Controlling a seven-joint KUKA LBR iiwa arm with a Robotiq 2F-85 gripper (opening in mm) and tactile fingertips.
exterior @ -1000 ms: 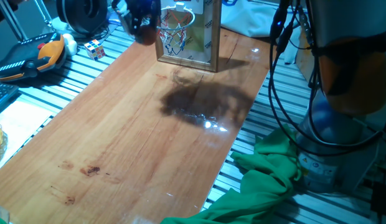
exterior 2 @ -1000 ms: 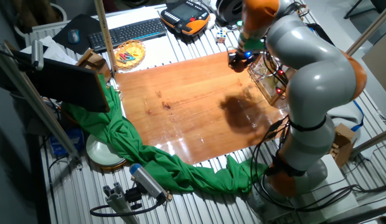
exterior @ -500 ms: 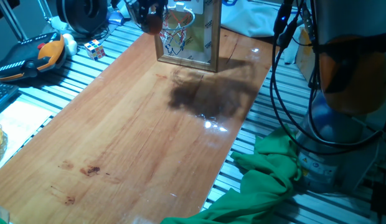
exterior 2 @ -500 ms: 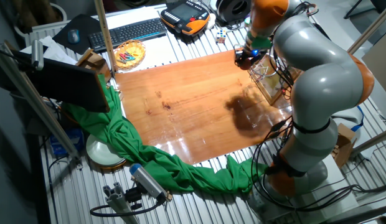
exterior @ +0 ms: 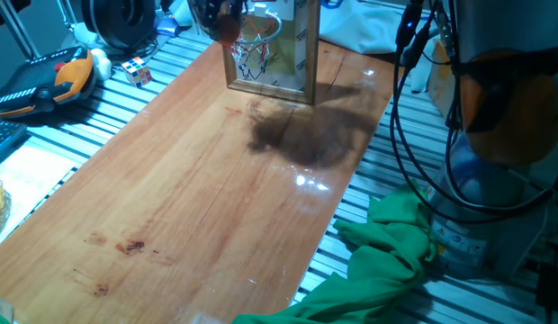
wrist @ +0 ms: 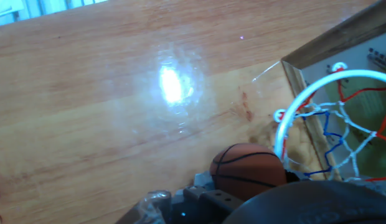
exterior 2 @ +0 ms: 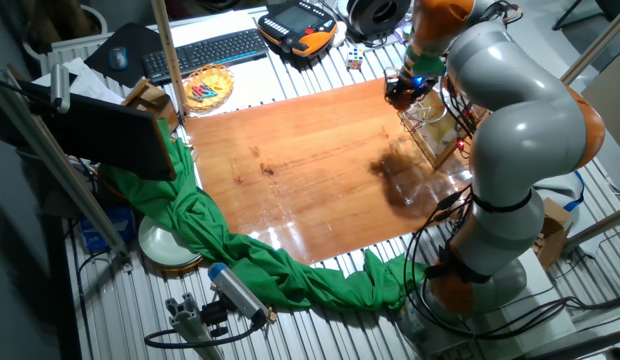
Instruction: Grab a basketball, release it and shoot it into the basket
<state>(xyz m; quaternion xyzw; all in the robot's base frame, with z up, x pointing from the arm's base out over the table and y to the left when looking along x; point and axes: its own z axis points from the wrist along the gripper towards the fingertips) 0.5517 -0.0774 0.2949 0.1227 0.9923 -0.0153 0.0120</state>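
Observation:
My gripper [exterior: 221, 20] is shut on the small orange basketball [exterior: 228, 30] and holds it high over the table's far end, right beside the basket's rim. In the hand view the basketball [wrist: 248, 170] sits between dark fingers [wrist: 204, 200], just left of the rim [wrist: 286, 127] and slightly short of it. The basket [exterior: 257, 40] has a white net with red and blue strands and hangs on a wooden-framed clear backboard [exterior: 307, 56]. In the other fixed view the gripper [exterior 2: 401, 88] hovers at the basket [exterior 2: 430, 118].
A puzzle cube [exterior: 137, 70] and an orange-and-black handheld control device [exterior: 54, 81] lie left of the wooden tabletop [exterior: 198, 189]. A green cloth [exterior: 378, 261] drapes at the near right. Cables [exterior: 400, 108] hang by the arm's base. A keyboard [exterior 2: 205, 50] and bowl [exterior 2: 208, 88] sit beyond.
My gripper has moved with the basketball up and towards the basket, from left of the backboard to right beside the rim. Its shadow on the table has shifted with it.

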